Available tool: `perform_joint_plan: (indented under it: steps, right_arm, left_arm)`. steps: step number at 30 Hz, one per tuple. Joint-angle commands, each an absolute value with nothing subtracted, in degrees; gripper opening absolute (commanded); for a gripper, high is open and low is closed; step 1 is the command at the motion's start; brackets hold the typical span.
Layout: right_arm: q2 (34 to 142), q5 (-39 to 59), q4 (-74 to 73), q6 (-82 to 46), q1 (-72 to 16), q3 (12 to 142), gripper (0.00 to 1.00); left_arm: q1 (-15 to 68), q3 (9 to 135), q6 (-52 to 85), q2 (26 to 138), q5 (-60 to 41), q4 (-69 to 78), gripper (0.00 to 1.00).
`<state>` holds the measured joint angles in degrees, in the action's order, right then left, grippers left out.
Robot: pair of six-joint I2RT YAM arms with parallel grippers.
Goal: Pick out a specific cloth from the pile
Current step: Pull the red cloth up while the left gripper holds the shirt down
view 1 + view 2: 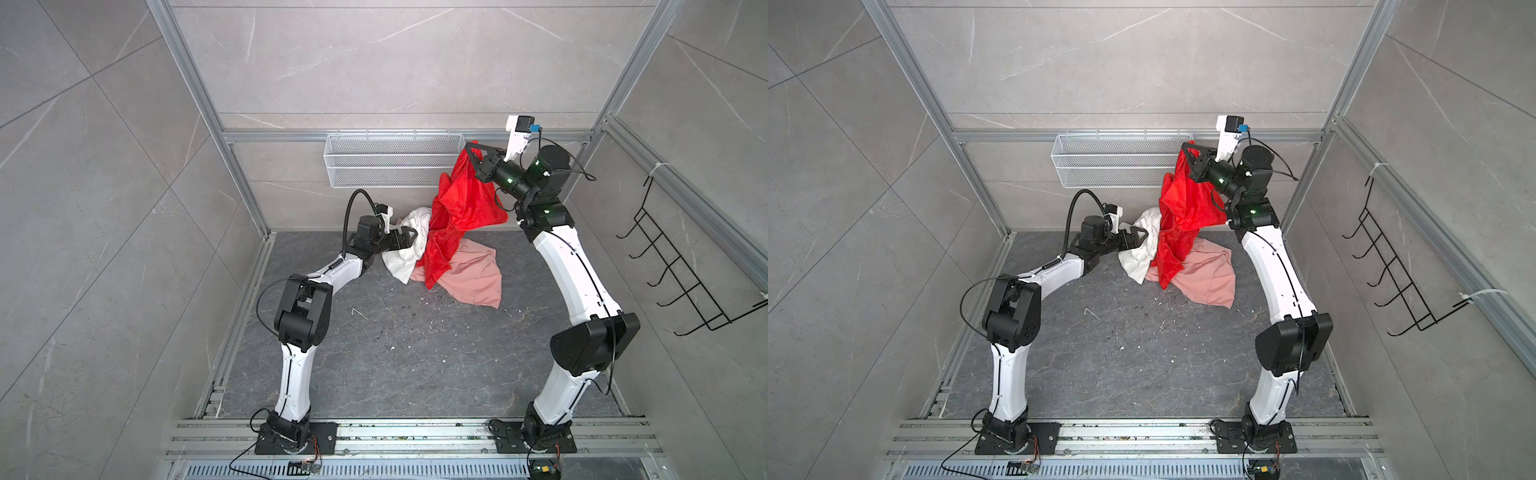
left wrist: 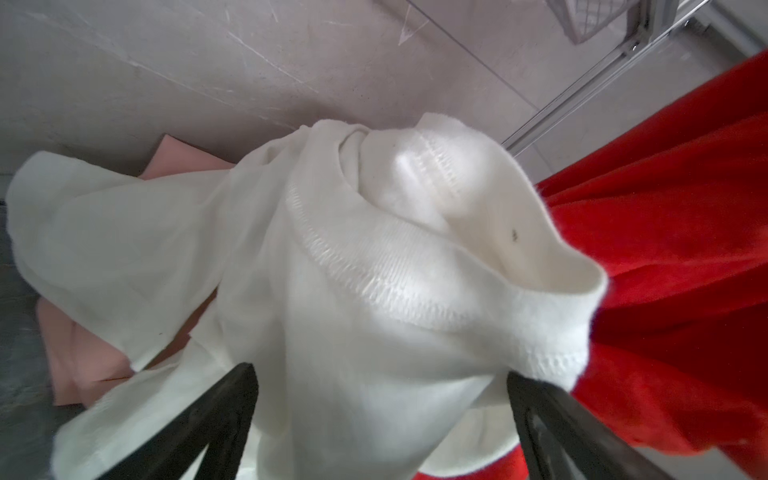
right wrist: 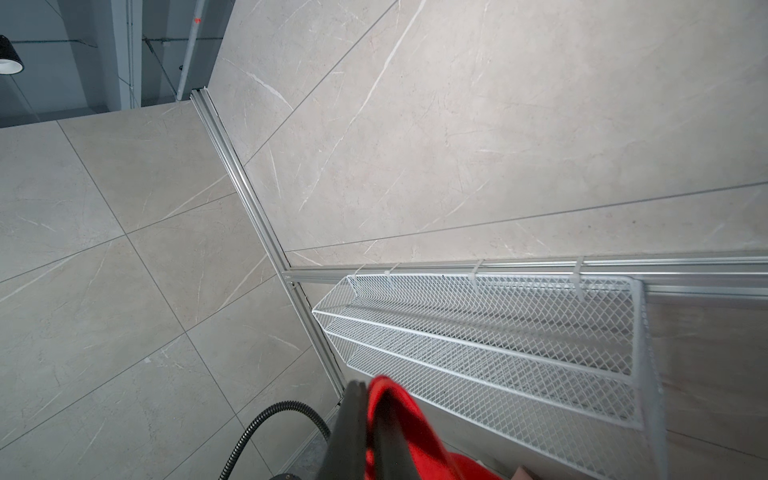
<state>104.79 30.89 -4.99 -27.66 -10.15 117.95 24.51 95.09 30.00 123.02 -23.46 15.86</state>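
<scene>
Red, wrinkled fabric, the cloth (image 1: 461, 203), hung from the right gripper (image 1: 473, 153), whose jaws were pinched shut on its upper edge just beside the right end of the mesh basket (image 1: 390, 166). From that grip the cloth draped down to the pile (image 1: 432, 266) on the floor below the basket, its lower end lying across a white cloth (image 1: 405, 259) and a pink cloth (image 1: 476, 280). Below the basket's middle, the left gripper (image 1: 412, 237) stood with jaws spread wide. The white cloth bulged between its fingers (image 2: 208, 419), unclamped.
</scene>
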Motion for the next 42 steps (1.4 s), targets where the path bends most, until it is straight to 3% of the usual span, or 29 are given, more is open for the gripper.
perform_joint_plan:
  steps: [1,11,17,25,28,36,42]
  right_arm:
    - [105.2,31.4,-10.3,-28.8,-10.1,118.5,0.0]
    - [105.5,31.7,-10.9,-29.9,-10.0,118.5,0.0]
    - [105.6,31.9,-10.9,-30.0,-10.1,119.1,0.0]
    - [105.5,31.9,-10.5,-29.7,-10.1,119.9,0.0]
    - [105.6,32.0,-10.6,-29.9,-10.1,120.2,0.0]
    - [105.9,32.1,-9.0,-29.0,-10.1,122.9,0.0]
    - [107.0,32.0,-5.0,-27.0,-10.0,128.1,0.0]
  left_arm:
    - [25.3,97.2,29.8,120.3,-25.2,21.3,0.98]
    - [25.9,103.7,31.5,125.9,-25.8,21.1,0.96]
    - [26.2,107.1,30.1,128.8,-25.2,17.7,0.82]
    - [26.4,106.0,26.7,129.6,-24.1,14.8,0.73]
    - [26.5,106.3,26.5,130.5,-24.2,14.8,0.61]
    - [26.4,106.7,24.1,130.6,-23.1,14.5,0.12]
    - [26.4,106.9,22.3,130.5,-21.2,14.2,0.02]
